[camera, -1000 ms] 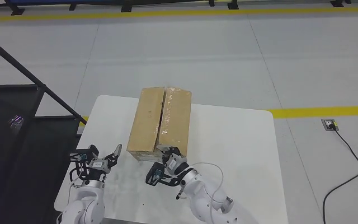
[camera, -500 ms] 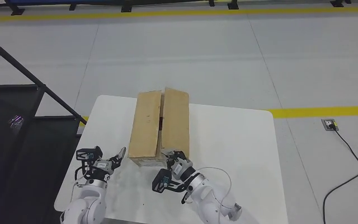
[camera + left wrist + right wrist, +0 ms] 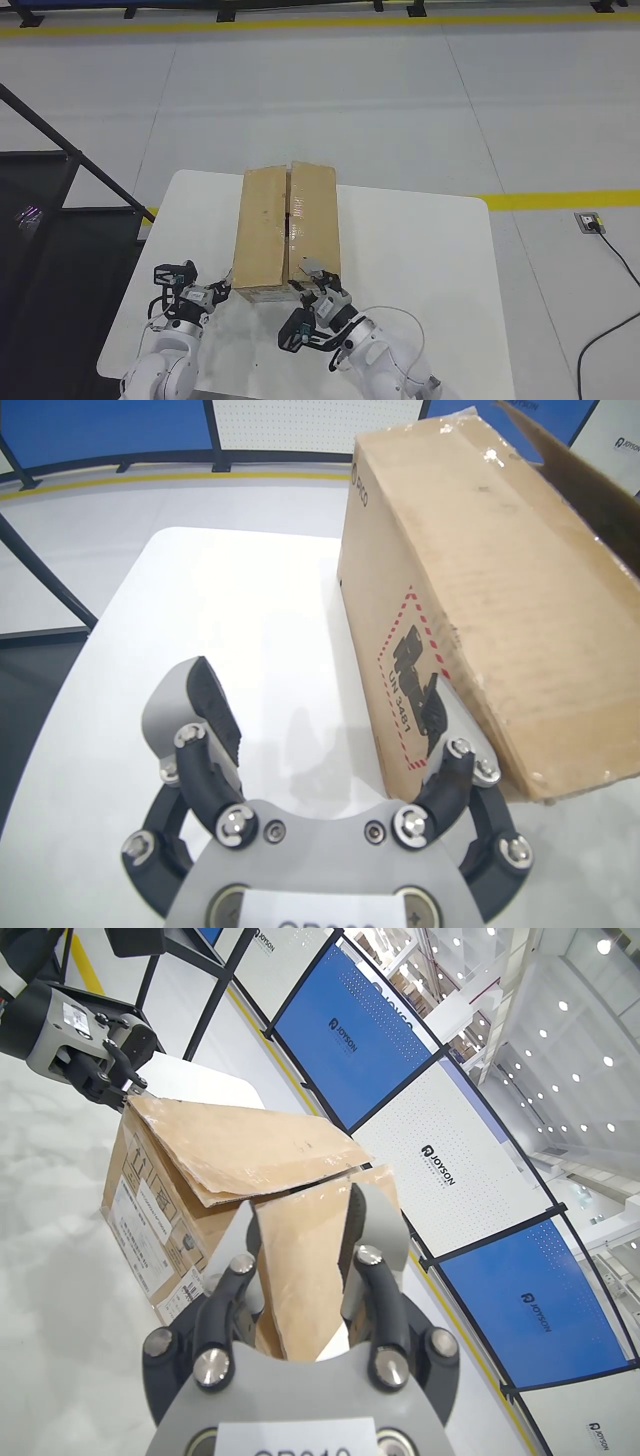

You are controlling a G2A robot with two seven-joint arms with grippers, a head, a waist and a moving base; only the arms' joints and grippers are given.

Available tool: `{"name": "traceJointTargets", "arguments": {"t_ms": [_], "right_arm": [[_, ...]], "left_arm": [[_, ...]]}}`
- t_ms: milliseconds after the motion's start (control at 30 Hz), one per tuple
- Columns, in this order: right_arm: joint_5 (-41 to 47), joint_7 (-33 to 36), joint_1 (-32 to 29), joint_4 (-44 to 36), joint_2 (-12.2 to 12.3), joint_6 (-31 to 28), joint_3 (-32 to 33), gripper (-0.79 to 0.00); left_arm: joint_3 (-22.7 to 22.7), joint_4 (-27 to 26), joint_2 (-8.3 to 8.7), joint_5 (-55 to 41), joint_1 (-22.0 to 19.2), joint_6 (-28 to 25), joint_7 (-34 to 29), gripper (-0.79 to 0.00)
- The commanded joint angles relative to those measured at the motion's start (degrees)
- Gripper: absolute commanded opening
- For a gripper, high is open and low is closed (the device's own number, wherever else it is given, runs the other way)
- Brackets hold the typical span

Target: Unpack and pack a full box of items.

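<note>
A long brown cardboard box (image 3: 285,225) lies mid-table, its two top flaps folded down to a centre seam. In the right wrist view one flap (image 3: 240,1148) sags over the near end. My left gripper (image 3: 213,293) stands open at the box's near left corner; one fingertip (image 3: 430,710) rests against the box's printed side (image 3: 480,600), the other fingertip (image 3: 215,705) over bare table. My right gripper (image 3: 312,281) is open at the box's near end, the other flap (image 3: 300,1258) showing between its fingers (image 3: 372,1213). The box's contents are hidden.
The white table (image 3: 430,270) ends close behind both arms and at a rounded left edge. A black metal frame (image 3: 60,150) stands off the table's left side. My left gripper (image 3: 107,1073) appears across the box in the right wrist view.
The box has turned from slightly skewed to straight and its flaps have come down nearly flat. My left gripper has moved right up to the box; the right gripper has shifted slightly along the near end.
</note>
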Motion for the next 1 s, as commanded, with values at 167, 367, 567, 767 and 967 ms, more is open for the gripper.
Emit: {"name": "traceJointTargets", "arguments": {"t_ms": [167,367,567,767,967], "right_arm": [[5.9,-7.5,-1.5,-2.4,0.4,-3.7,2.4,0.0],[12.7,-18.4,-2.7,-2.9,1.1,-7.7,5.9,0.0],[12.6,-18.9,-2.9,-3.0,1.2,-7.5,6.3,0.0],[13.0,-17.5,-3.3,-3.4,1.2,-8.3,6.0,0.0],[22.3,-16.2,-4.1,-3.1,1.1,-16.6,6.2,0.0]], "left_arm": [[-0.2,-0.7,0.06,0.2,0.9,-2.1,0.7,0.0],[0.3,-1.1,0.06,0.8,1.3,-4.1,0.9,0.0],[1.2,-1.2,0.08,2.3,1.4,-5.8,0.7,0.0],[2.3,-1.7,0.17,4.0,1.5,-8.9,1.0,0.0],[3.5,-2.0,0.12,5.0,1.8,-10.5,3.2,0.0]]}}
